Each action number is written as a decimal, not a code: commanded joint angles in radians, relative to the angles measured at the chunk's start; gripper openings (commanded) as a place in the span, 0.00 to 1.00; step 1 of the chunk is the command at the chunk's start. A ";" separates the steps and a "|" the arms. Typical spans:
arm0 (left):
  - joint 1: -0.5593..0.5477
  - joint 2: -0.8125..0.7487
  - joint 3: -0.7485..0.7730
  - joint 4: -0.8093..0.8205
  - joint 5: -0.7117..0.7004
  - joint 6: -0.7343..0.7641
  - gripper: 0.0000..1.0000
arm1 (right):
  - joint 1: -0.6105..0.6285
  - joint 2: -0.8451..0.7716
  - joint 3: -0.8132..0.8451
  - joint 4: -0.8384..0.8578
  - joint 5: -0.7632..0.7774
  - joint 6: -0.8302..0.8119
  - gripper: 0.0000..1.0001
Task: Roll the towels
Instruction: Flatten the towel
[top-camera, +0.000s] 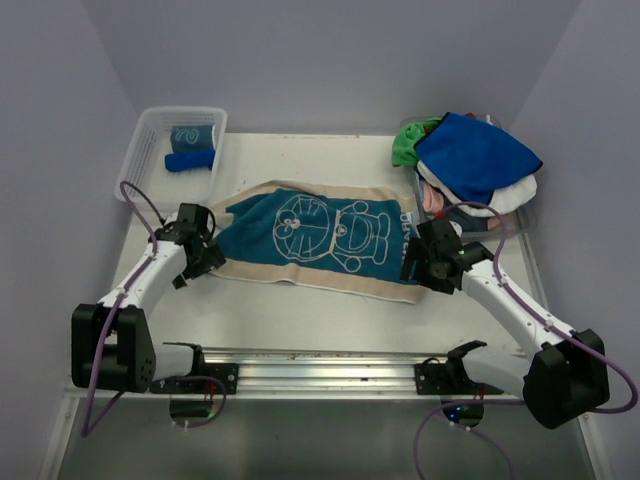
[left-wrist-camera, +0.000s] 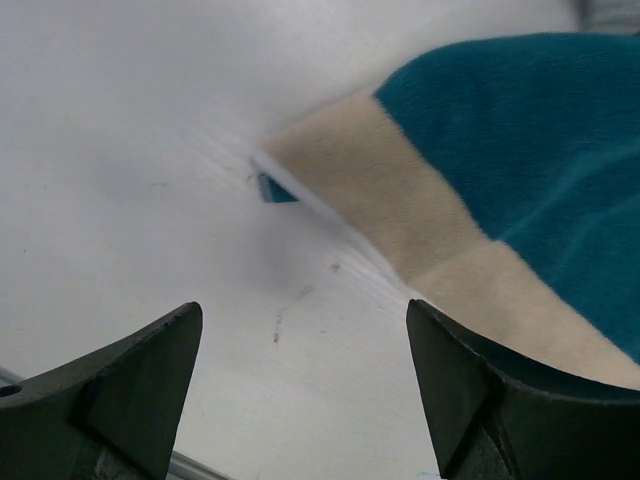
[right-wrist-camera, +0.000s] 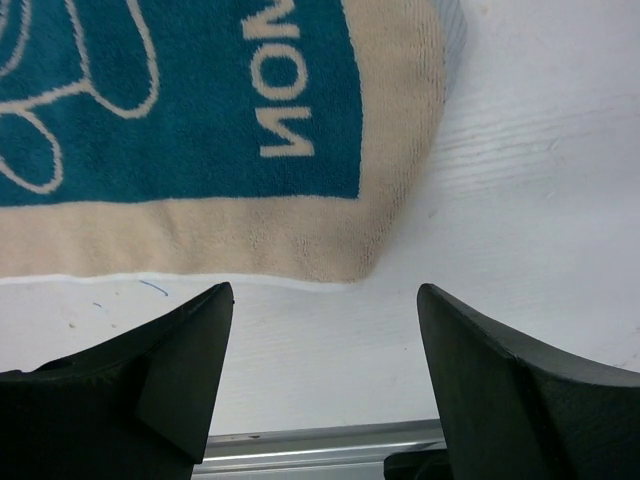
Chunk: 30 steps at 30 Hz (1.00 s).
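Observation:
A teal and beige towel (top-camera: 310, 238) with a white cartoon outline and lettering lies spread flat across the middle of the table. My left gripper (top-camera: 203, 262) stands open at its near left corner, with only bare table between the fingers; in the left wrist view the towel (left-wrist-camera: 480, 190) lies just ahead and to the right of that gripper (left-wrist-camera: 305, 350). My right gripper (top-camera: 416, 266) stands open at the near right corner. In the right wrist view the towel's beige edge (right-wrist-camera: 330, 240) lies just beyond the empty gripper (right-wrist-camera: 325, 340).
A clear mesh basket (top-camera: 150, 130) at the back left holds a rolled royal blue towel (top-camera: 190, 160) and a teal roll (top-camera: 190, 134). At the back right is a pile of towels (top-camera: 475, 160), blue on top of green, white and pink. A metal rail (top-camera: 320, 365) runs along the near edge.

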 joint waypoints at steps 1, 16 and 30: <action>0.080 0.009 -0.094 0.043 0.026 -0.092 0.87 | -0.001 -0.020 -0.028 0.058 -0.048 0.035 0.78; 0.321 0.009 -0.257 0.420 0.268 -0.178 0.79 | 0.000 -0.061 -0.071 0.053 -0.046 0.056 0.77; 0.326 0.035 -0.295 0.614 0.356 -0.201 0.43 | 0.000 -0.094 -0.132 0.044 -0.056 0.088 0.77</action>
